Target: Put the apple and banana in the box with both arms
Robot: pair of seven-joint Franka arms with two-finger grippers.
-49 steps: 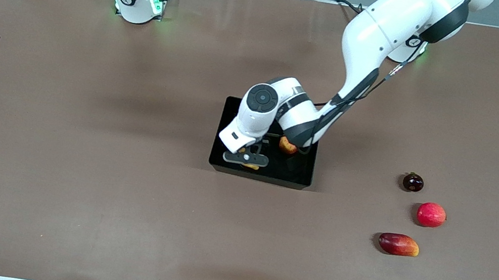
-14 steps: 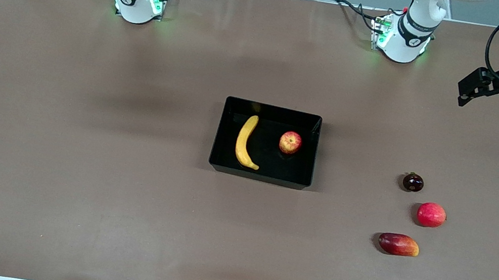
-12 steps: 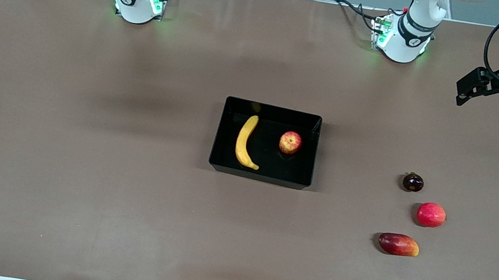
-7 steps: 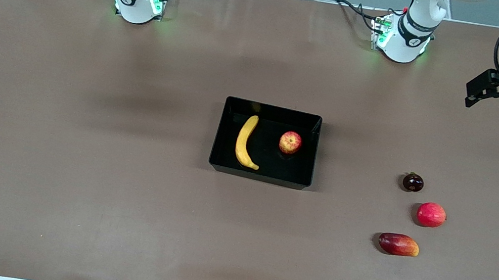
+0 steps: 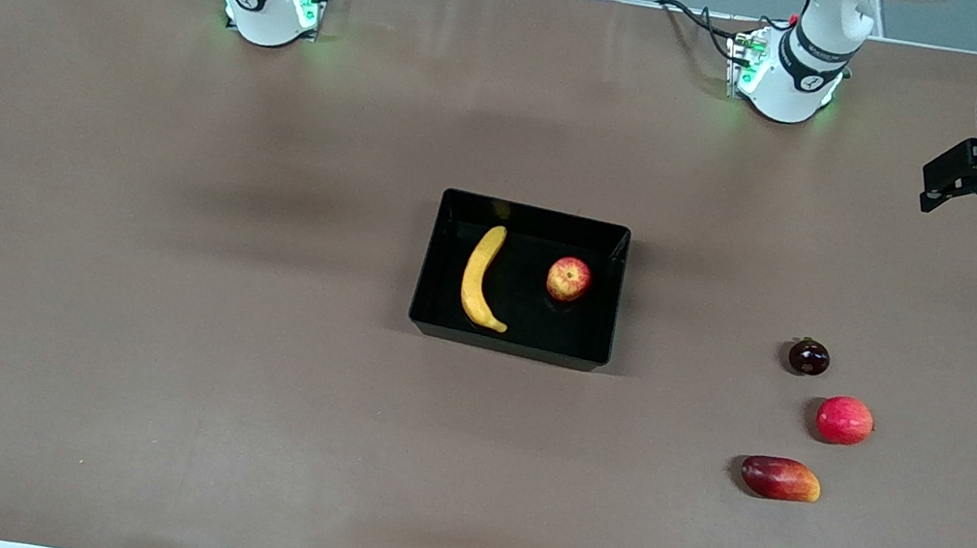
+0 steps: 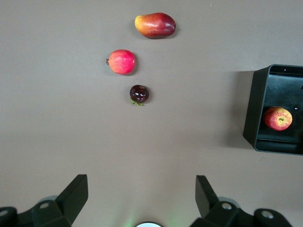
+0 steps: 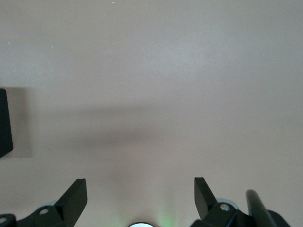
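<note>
- Covering the whole scene, a brown matte table (image 5: pixel 150 309) is seen, with both white arm bases along its farther edge.
- A shallow rectangular glossy black plastic box (image 5: pixel 439 322) is set near the middle of the table, between the two arms' ends.
- The left gripper (image 6: pixel 142 198) is raised high over the left arm's end of the table; its dark fingers (image 6: pixel 75 191) are spread wide with nothing between them.
- The right gripper (image 7: pixel 140 197) is held over bare table near the right arm's base, its fingers likewise parted and empty; a corner of the box is caught in its wrist view.
- A long curved plain yellow banana (image 5: pixel 478 277) is laid in the box, in the half toward the right arm's end.
- An oblong dark-red-and-yellow mango-like fruit (image 5: pixel 780 478) is found on the table toward the left arm's end, nearest the front camera of three loose fruits.
- An evenly bright red round fruit (image 5: pixel 844 420) lies just farther off.
- A small mottled red-and-yellow apple (image 5: pixel 568 279) sits in the box, apart from the banana, toward the left arm's end.
- A small dark purple round fruit (image 5: pixel 809 357) lies farthest of the three.
</note>
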